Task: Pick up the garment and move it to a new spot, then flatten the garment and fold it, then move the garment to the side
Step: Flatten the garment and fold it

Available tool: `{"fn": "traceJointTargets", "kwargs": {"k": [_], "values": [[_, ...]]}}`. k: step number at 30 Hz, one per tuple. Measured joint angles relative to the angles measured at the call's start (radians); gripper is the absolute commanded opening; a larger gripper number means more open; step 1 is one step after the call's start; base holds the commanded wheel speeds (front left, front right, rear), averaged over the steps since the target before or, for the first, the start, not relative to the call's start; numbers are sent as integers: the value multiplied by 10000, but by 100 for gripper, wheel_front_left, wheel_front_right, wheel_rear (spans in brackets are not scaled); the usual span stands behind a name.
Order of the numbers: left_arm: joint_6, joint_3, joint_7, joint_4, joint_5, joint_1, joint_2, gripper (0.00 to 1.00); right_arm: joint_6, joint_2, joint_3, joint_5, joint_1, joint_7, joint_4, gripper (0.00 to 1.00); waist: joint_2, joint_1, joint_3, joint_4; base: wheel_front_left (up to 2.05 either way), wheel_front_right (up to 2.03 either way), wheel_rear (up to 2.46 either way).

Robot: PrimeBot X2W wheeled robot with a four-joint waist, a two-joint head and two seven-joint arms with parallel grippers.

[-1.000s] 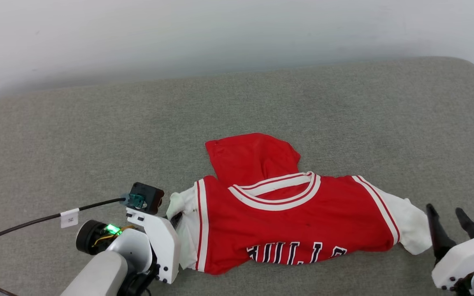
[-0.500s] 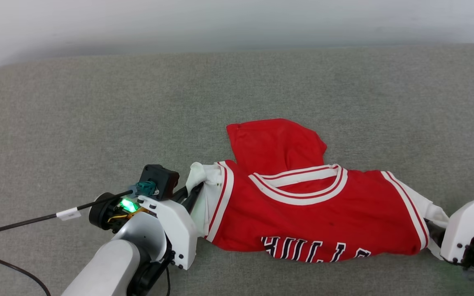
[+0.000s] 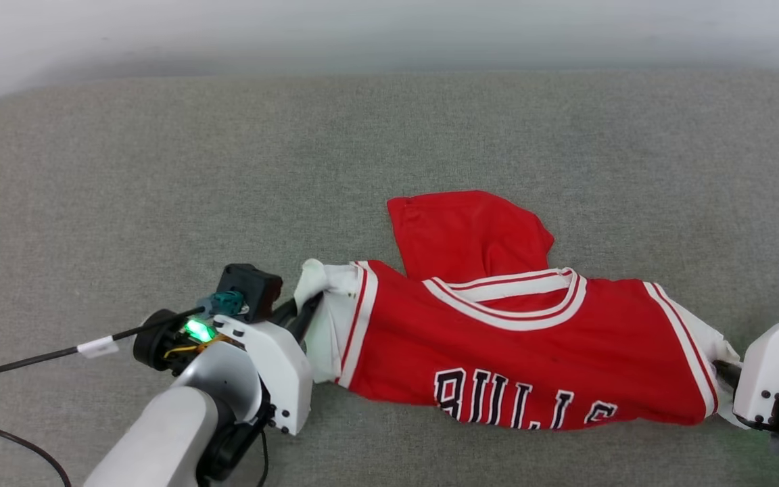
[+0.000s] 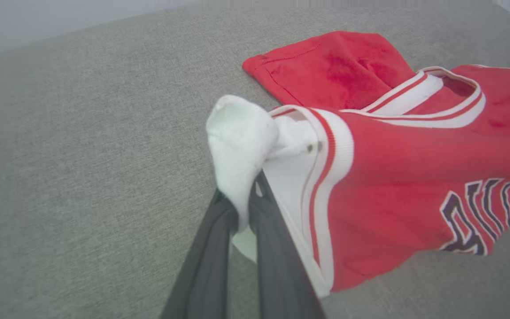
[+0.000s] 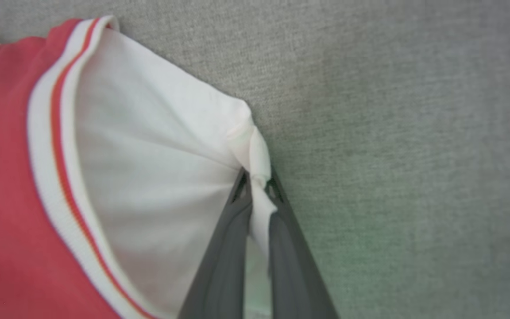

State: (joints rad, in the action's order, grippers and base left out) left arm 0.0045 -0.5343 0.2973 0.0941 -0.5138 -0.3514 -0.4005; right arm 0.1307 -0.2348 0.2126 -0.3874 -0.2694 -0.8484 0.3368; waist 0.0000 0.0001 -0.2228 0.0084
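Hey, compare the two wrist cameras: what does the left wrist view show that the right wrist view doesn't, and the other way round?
Left wrist view: the left gripper shut on one white sleeve, plus the striped collar, the chest lettering and a red flap lying beyond the collar. Right wrist view: the right gripper shut on the other sleeve at its tip, white cloth fanning in folds towards the pinch. Both: the garment with its red body, striped sleeve trim and the grey padded surface.

Your garment (image 3: pixel 518 352) lies across the near part of the worktop (image 3: pixel 295 169), your left end effector (image 3: pixel 305 314) on the left-hand sleeve, your right end effector (image 3: pixel 722 368) on the right-hand sleeve, a flap of it beyond the collar
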Motion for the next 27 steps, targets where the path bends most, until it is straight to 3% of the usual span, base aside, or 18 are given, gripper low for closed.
{"fn": "traceJointTargets", "kwargs": {"k": [12,19,27], "values": [[614,926,-639,382,240,-885,-428,0,4,-623,-556,761,-576,1505,-1833,0,0,0,1337,-138,0,0,0],[658,1384,-679,1016,176,-2518,-431,0,6,-1003,-1049,1080,-2013,1789,-2105,0,0,-1,1929,-273,0,0,0],[309,1802,-1181,2777,290,-5487,-339,0,10,-1407,-1685,1423,-4890,2328,-1442,0,0,-1,1405,-307,0,0,0]]}}
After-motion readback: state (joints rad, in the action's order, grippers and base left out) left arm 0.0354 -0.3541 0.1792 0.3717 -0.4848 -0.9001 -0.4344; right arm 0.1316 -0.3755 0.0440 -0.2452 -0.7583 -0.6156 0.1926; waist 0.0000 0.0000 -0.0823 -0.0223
